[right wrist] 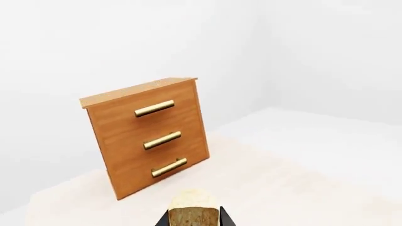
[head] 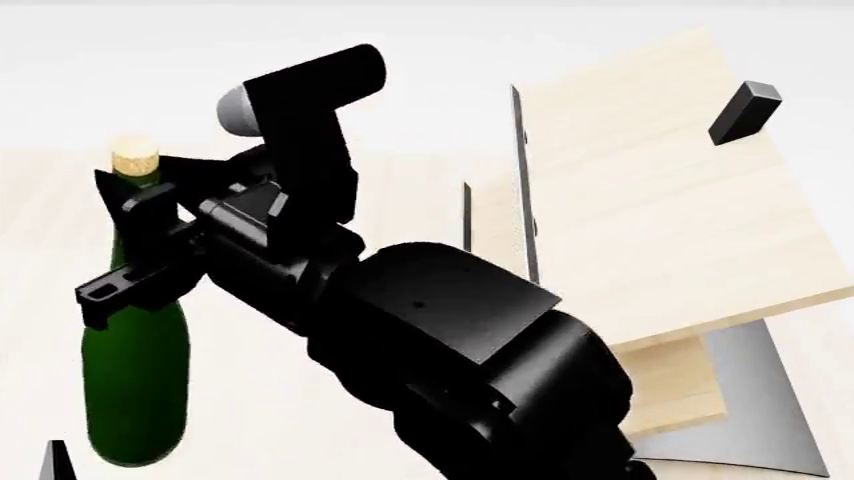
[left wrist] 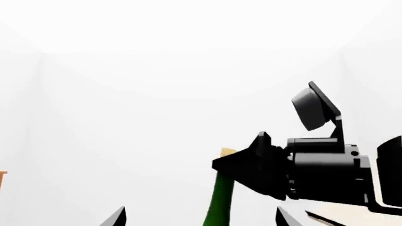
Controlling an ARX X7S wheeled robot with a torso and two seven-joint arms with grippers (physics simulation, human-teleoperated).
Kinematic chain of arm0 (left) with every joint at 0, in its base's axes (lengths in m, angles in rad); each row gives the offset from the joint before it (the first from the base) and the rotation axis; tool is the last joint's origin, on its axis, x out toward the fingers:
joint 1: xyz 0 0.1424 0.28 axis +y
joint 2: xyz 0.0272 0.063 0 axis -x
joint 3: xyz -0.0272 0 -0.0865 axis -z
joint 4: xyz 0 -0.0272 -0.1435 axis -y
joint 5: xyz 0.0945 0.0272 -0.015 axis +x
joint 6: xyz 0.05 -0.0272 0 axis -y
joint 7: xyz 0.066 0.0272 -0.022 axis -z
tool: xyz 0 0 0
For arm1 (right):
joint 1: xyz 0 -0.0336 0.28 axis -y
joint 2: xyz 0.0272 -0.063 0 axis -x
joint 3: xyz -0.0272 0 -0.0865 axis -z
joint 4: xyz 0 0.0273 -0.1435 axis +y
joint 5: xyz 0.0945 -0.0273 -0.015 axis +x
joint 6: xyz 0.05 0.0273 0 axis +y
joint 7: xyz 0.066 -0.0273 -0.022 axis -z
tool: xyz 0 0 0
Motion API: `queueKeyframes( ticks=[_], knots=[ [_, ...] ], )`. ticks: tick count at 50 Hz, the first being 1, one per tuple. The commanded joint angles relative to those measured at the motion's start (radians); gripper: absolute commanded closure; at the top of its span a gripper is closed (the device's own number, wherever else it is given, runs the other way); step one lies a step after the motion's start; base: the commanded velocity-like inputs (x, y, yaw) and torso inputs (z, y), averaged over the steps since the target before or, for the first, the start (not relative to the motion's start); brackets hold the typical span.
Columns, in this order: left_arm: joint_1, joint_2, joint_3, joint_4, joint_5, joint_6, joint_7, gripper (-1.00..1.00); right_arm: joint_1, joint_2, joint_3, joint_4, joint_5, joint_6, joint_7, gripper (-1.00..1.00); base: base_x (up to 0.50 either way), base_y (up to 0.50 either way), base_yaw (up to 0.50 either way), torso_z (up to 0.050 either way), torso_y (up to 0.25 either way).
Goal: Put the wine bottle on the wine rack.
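The wine bottle (head: 134,380) is dark green, upright, with a tan cork (head: 134,155), at the left of the head view. My right gripper (head: 134,245) is shut on its neck just under the cork. In the right wrist view the cork (right wrist: 195,207) sits between the black fingers (right wrist: 228,221). My left gripper (left wrist: 201,218) is open low beside the bottle, whose neck (left wrist: 220,202) shows between its fingertips. The wine rack (head: 641,230), slanted pale boards with a black peg (head: 743,110) on a grey base (head: 747,400), stands to the bottle's right.
A brown drawer cabinet (right wrist: 150,136) with three brass handles stands on the pale floor beyond the bottle in the right wrist view. My right forearm (head: 454,360) crosses the middle of the head view, in front of the rack's left edge.
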Motion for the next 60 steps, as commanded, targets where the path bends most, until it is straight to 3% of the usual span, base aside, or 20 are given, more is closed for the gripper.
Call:
queueKeyframes(
  ticks=[1, 9, 21, 44, 60],
  knots=[
    [0.0, -0.002, 0.003, -0.002, 0.005, 0.0, -0.004, -1.0, 0.0, 0.084, 0.139, -0.165, 0.065, -0.015, 0.165, 1.0, 0.0, 0.0, 0.0, 0.0, 0.0],
    [-0.003, -0.003, 0.008, -0.007, 0.008, -0.001, -0.004, -1.0, -0.002, 0.111, 0.345, -0.109, 0.252, -0.029, 0.336, 1.0, 0.0, 0.0, 0.0, 0.0, 0.001],
    [-0.006, -0.005, 0.011, -0.008, 0.008, -0.005, -0.007, -1.0, 0.033, 0.14, 0.537, 0.01, 0.445, -0.056, 0.488, 1.0, 0.0, 0.0, 0.0, 0.0, 0.0],
    [-0.012, -0.008, 0.015, -0.004, 0.012, -0.02, -0.013, -1.0, 0.003, 0.335, 0.67, 0.016, 0.53, -0.037, 0.508, 1.0, 0.0, 0.0, 0.0, 0.0, 0.0],
    [-0.015, -0.01, 0.021, -0.007, 0.016, -0.023, -0.017, -1.0, -0.01, 0.409, 0.699, 0.107, 0.561, -0.007, 0.447, 1.0, 0.0, 0.0, 0.0, 0.0, 0.001]
  ],
)
